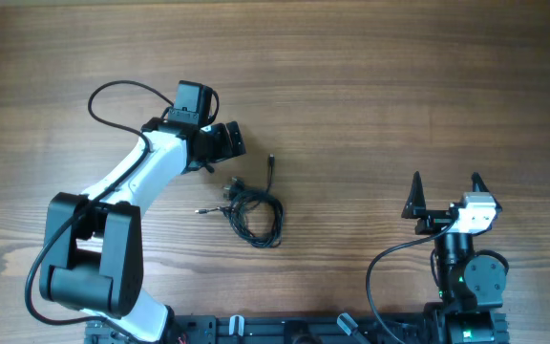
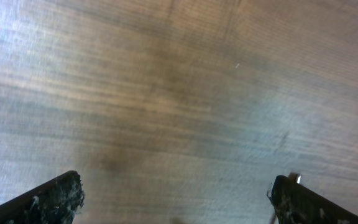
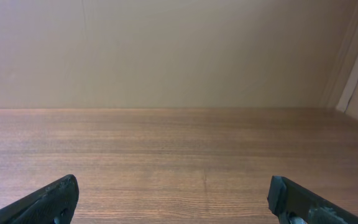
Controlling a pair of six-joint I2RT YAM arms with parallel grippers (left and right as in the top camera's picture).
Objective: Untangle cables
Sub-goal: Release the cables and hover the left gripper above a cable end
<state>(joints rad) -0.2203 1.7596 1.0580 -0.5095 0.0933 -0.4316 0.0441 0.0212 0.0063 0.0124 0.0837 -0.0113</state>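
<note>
The cables [image 1: 254,212] lie in a small black tangle at mid-table in the overhead view. One end runs up to a plug [image 1: 271,162], and a thin pale tip [image 1: 200,209] points left. My left gripper [image 1: 225,143] hovers open just up and left of the tangle, holding nothing. In the left wrist view its gripper [image 2: 176,194] frames bare wood, with a small silvery glint [image 2: 295,178] beside the right finger [image 2: 297,200]. My right gripper [image 1: 445,182] stands open near its base, far right of the cables. The right wrist view shows that gripper [image 3: 176,190] over empty wood.
The wooden table [image 1: 370,86] spreads around the tangle. A thick black wire [image 1: 113,91] loops off the left arm, and another [image 1: 390,263] curls by the right arm's base. A beige wall [image 3: 166,50] stands beyond the table's far edge.
</note>
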